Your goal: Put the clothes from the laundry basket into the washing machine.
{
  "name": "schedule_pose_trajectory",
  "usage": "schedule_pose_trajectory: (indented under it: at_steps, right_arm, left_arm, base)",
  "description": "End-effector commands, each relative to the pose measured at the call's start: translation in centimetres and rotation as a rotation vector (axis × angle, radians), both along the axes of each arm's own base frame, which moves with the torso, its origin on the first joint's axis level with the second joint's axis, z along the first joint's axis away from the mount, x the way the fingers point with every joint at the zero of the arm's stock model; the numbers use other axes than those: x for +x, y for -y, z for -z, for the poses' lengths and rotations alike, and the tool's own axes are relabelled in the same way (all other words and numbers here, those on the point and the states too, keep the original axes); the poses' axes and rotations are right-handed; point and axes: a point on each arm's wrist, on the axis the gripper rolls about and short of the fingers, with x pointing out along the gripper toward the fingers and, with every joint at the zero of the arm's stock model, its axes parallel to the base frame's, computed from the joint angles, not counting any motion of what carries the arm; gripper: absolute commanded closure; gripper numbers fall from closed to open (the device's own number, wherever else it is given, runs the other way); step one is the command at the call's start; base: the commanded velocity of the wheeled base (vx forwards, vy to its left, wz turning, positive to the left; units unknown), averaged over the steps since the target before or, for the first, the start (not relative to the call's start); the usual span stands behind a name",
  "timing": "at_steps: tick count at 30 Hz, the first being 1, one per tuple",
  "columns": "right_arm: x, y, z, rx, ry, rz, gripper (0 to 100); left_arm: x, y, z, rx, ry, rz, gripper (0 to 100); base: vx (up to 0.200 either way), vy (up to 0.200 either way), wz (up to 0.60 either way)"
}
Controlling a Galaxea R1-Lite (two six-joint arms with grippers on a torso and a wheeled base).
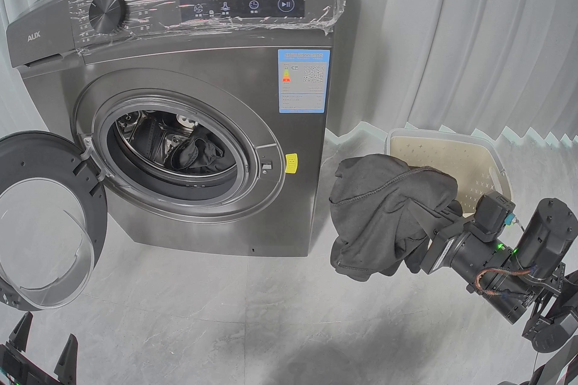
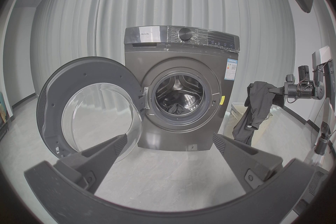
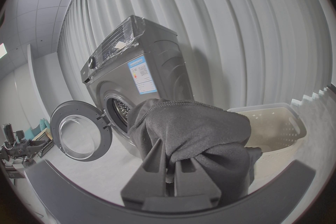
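A dark grey garment (image 1: 385, 212) hangs in the air just right of the washing machine (image 1: 198, 97), with my right gripper (image 3: 171, 165) shut on it. The garment (image 2: 257, 105) dangles in front of the beige laundry basket (image 1: 463, 154). The machine's round door (image 1: 42, 218) stands swung open to the left. Inside the drum lies another dark garment (image 1: 198, 154). My left gripper (image 2: 168, 151) is open and holds nothing, low at the front left, facing the machine.
White curtains (image 1: 457, 19) hang behind the machine and basket. The grey floor (image 1: 241, 314) in front of the machine is bare. The open door juts out toward my left arm.
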Motion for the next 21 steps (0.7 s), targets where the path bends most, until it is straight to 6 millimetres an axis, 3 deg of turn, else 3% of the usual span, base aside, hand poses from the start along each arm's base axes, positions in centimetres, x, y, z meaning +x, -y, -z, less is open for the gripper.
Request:
schedule_pose_trajectory:
  at_steps: [1, 3, 10, 21]
  right_arm:
    - [-0.17, -0.15, 0.08, -0.003, -0.002, -0.009, 100]
    - [-0.18, -0.13, 0.05, -0.002, -0.001, -0.009, 100]
    - [-0.18, -0.13, 0.05, 0.0, -0.002, -0.008, 100]
    - [-0.22, -0.1, 0.2, -0.005, -0.007, -0.008, 100]
  left_arm:
    - [0.0, 0.0, 0.48, -0.001, 0.001, 0.0, 0]
    - [0.0, 0.0, 0.48, -0.001, 0.001, 0.0, 0]
    - [0.0, 0.0, 0.48, -0.001, 0.001, 0.0, 0]
    - [0.0, 0.0, 0.48, -0.001, 0.001, 0.0, 0]
  base:
    - [0.0, 0.0, 0.0]
    - [0.0, 0.0, 0.0]
    - [-0.2, 0.0, 0.0]
    - [0.0, 0.0, 0.0]
